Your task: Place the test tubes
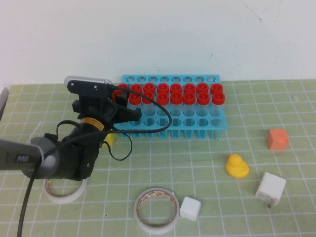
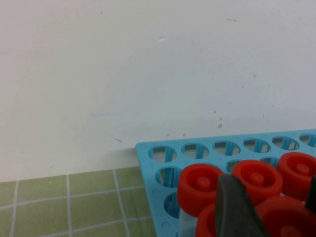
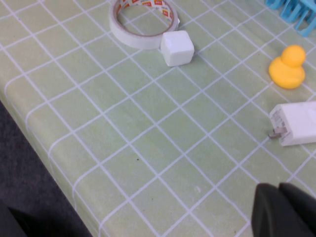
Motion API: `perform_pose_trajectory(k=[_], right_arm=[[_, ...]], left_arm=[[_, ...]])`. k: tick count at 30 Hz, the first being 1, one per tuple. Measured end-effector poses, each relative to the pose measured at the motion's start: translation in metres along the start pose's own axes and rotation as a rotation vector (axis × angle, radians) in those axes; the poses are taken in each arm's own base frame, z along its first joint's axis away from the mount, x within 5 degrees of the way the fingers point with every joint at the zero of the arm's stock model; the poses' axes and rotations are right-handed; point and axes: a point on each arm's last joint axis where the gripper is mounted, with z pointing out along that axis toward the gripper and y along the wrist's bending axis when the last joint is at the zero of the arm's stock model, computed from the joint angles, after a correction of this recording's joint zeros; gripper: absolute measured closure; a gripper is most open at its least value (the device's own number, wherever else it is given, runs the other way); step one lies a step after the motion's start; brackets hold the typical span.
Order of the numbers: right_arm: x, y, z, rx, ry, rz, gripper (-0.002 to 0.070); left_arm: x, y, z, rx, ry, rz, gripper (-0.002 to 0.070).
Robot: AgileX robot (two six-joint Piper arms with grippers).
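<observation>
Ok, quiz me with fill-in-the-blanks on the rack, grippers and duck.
The test tubes in the blue rack all have ___ caps.
The left gripper is at the rack's ___ end.
The right gripper, over the green mat near the white charger, is ___.
The toy duck is ___.
Missing: red, left, shut, yellow.

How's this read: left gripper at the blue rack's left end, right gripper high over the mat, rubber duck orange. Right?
One error: the rubber duck is yellow, per the high view; the orange thing is a cube. Rest stands: left gripper at the left end of the blue rack, right gripper high over the mat.
</observation>
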Motion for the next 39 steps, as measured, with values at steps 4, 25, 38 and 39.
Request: perform_pose_trajectory(k=[4,25,38,39], right_arm=[[0.0,0.0,0.0,0.0,0.0,-0.002,0.0678],[0.0,0.0,0.0,0.0,0.0,-0.002,0.0678],[0.0,0.0,0.0,0.0,0.0,-0.002,0.0678],[0.0,0.0,0.0,0.0,0.0,-0.002,0.0678]], left_arm=[[0.0,0.0,0.0,0.003,0.0,0.003,0.0419],[-0.098,-0.011,-0.088,0.015,-0.145,0.132,0.0471],[-0.157,-0.012,-0.235,0.033,-0.267,0.225,0.0673],[-0.158,-0.012,-0.244,0.037,-0.246,0.228,0.0673]])
